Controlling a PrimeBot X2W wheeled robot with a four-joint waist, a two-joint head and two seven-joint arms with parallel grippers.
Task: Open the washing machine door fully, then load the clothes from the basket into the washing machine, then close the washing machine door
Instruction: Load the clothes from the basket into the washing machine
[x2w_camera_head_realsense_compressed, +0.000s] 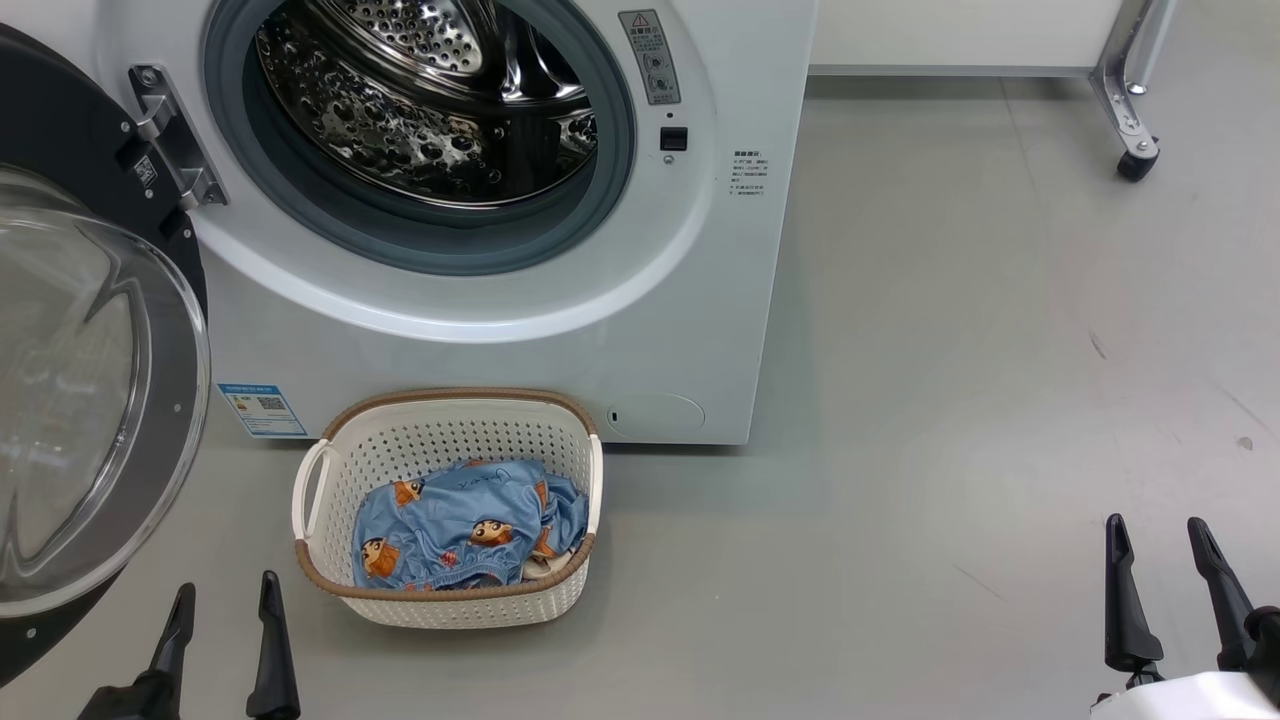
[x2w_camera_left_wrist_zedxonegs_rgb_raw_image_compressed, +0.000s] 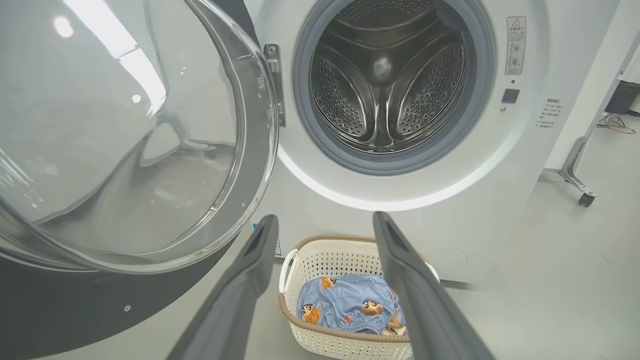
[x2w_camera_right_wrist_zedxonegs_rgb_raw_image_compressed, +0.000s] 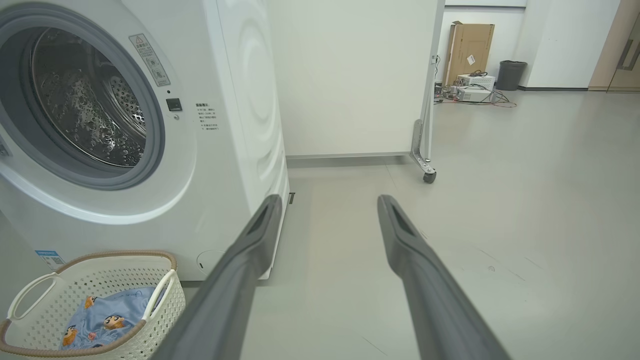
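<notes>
Door (x2w_camera_head_realsense_compressed: 90, 400) cut off by left edge; warning label (x2w_camera_head_realsense_compressed: 650, 55) text too small to read; basket (x2w_camera_right_wrist_zedxonegs_rgb_raw_image_compressed: 170, 310) bottom cropped.

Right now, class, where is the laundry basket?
In the head view the basket sits on the floor left of centre, just in front of the washing machine, right of its open door.

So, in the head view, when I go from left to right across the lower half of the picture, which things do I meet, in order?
washing machine door → left gripper, open → basket with the clothes inside → right gripper, open
</notes>
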